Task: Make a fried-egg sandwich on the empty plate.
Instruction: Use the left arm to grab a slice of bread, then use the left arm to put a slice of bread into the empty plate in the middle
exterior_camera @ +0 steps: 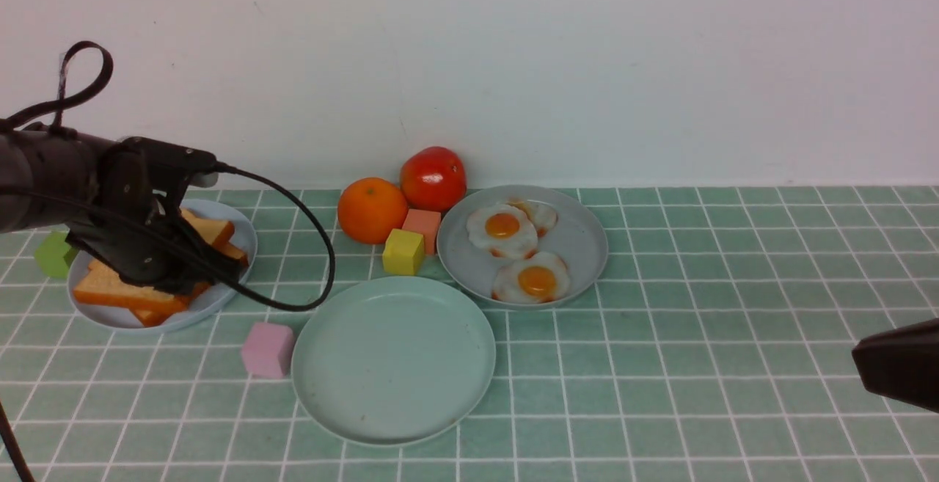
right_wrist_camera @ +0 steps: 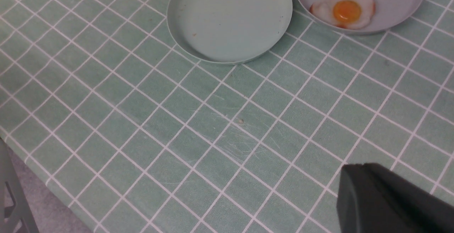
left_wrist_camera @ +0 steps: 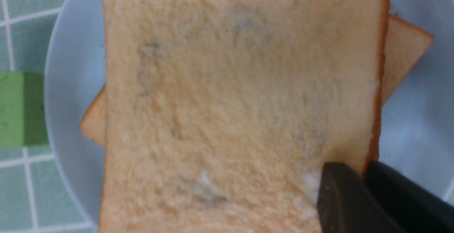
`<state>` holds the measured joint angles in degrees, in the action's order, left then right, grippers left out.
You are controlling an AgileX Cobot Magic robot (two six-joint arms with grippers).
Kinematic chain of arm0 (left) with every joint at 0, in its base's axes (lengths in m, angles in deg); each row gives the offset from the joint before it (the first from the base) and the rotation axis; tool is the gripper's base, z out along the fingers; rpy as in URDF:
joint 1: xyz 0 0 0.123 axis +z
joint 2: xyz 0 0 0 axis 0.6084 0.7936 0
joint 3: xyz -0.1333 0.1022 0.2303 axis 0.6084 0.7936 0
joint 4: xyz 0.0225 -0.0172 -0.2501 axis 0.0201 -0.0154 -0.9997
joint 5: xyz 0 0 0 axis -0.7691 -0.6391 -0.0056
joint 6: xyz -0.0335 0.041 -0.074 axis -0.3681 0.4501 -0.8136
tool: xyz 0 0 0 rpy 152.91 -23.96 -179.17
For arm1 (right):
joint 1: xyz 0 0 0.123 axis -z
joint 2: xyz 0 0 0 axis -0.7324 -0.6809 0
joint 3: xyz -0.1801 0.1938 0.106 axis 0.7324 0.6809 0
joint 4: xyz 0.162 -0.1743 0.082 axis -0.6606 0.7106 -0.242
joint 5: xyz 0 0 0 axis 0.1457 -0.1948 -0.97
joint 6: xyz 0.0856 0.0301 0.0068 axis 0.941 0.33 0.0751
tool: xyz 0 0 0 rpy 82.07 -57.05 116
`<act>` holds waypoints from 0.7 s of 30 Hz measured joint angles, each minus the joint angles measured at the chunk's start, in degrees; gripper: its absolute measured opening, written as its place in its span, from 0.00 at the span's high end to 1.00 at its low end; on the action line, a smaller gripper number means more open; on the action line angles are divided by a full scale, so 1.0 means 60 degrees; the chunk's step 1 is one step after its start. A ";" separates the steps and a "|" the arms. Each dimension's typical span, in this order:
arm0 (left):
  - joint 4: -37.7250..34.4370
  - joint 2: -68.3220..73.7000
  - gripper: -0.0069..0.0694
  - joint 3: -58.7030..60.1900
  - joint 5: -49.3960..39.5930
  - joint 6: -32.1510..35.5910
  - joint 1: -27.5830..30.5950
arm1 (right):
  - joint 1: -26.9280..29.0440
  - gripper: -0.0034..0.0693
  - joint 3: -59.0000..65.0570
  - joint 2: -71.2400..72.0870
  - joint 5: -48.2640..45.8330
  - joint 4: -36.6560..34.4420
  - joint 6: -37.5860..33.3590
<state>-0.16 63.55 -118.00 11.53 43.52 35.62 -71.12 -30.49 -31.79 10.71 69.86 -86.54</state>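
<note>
We see left end effector (left_wrist_camera: 365,176) pinching top toast slice (left_wrist_camera: 230,101) by crust edge on blue plate (left_wrist_camera: 415,119): flat slice, no other hold; mint plate (exterior_camera: 392,361) bare on counter (exterior_camera: 660,394); right end effector (right_wrist_camera: 354,187) pressed together, idle.

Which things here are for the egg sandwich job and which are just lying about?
Job: toast slices, top toast slice pinched by left claw; fried eggs; mint-green plate.
Lying about: orange, tomato, yellow cube, salmon cube, pink cube, green cube.
</note>
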 joint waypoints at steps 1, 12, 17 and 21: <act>0.0000 -0.0116 0.89 0.0020 -0.0098 0.0000 0.0000 | 0.0000 0.93 0.0000 0.0000 -0.0010 0.0000 0.0000; -0.0149 -0.3143 0.89 0.0350 -0.1843 -0.0296 -0.1733 | 0.0000 0.92 0.0000 0.0000 -0.0014 0.0000 -0.0020; -0.0250 -0.3413 0.89 0.1214 -0.2227 -0.0699 -0.4459 | 0.0000 0.92 0.0000 0.0000 -0.0014 0.0007 -0.0020; 0.0085 -0.2979 0.89 0.1380 -0.1987 -0.1034 -0.5779 | 0.0000 0.91 0.0000 0.0000 -0.0014 0.0007 -0.0020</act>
<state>0.35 45.68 -109.72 -0.39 37.32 0.95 -71.12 -30.49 -31.79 10.63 69.90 -86.66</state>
